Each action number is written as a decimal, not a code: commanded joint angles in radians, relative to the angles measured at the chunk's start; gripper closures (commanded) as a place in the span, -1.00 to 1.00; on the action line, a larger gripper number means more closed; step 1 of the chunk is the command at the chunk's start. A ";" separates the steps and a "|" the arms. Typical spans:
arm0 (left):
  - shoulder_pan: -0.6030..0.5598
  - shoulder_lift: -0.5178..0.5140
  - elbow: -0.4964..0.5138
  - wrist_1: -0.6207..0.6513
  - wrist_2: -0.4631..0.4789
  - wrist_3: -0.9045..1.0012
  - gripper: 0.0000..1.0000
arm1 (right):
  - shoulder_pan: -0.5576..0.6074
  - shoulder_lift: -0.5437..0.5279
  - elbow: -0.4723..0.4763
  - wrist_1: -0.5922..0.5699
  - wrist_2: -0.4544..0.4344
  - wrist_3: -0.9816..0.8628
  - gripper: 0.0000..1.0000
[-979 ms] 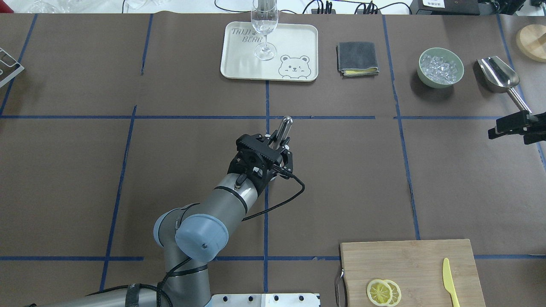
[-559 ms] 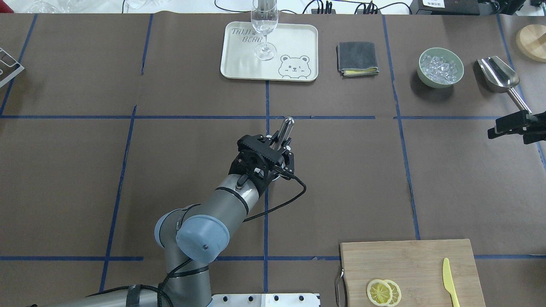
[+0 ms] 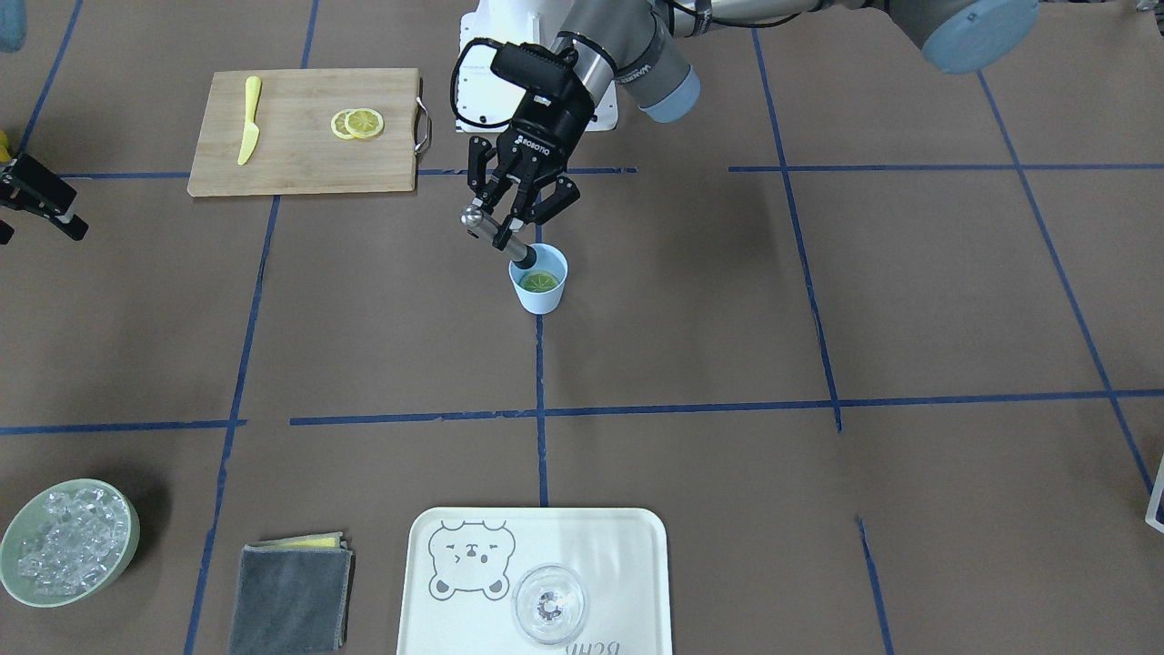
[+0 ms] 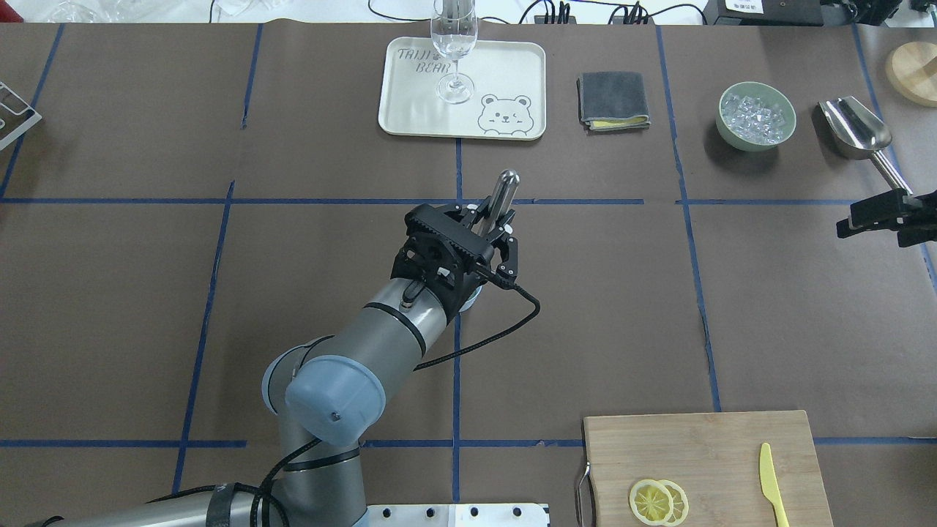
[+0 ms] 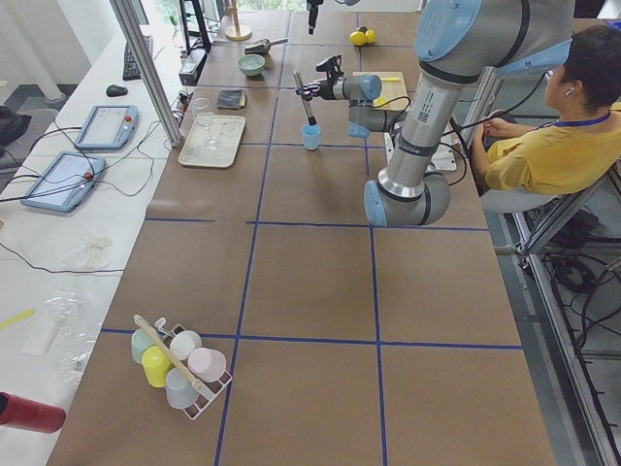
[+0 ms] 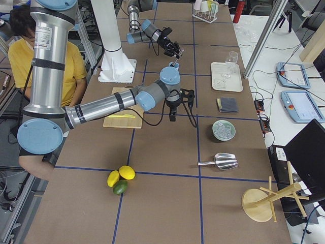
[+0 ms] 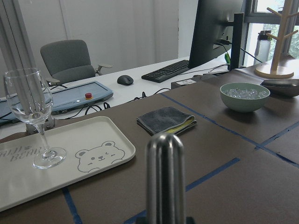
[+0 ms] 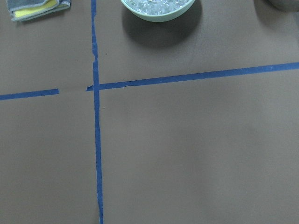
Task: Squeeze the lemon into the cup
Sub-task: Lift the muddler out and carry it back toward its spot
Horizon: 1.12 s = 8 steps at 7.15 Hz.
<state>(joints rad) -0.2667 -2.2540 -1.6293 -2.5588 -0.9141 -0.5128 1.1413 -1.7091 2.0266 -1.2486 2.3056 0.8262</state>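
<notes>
your left gripper is clamped on the steel muddler, its tip just above the light-blue cup where a lemon slice lies; far right, the green bowl holds ice

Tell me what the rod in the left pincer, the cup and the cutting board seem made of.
Rod: polished metal, likely steel; mirror-like sheen. Cup: probably matte plastic; uniform light blue, no glare. Cutting board: pale wood, perhaps bamboo; visible grain strips.
</notes>
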 commanded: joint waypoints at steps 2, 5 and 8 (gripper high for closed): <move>-0.130 0.001 -0.163 0.150 -0.163 -0.013 1.00 | 0.000 -0.003 0.001 0.000 0.000 0.005 -1.00; -0.349 0.054 -0.250 0.432 -0.549 -0.078 1.00 | 0.003 -0.020 0.012 0.002 0.000 0.007 -1.00; -0.480 0.241 -0.287 0.650 -0.709 -0.257 1.00 | 0.002 -0.029 0.012 0.002 -0.003 0.007 -1.00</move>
<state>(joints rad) -0.7092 -2.0933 -1.9122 -1.9807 -1.5630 -0.6920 1.1440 -1.7335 2.0380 -1.2472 2.3039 0.8329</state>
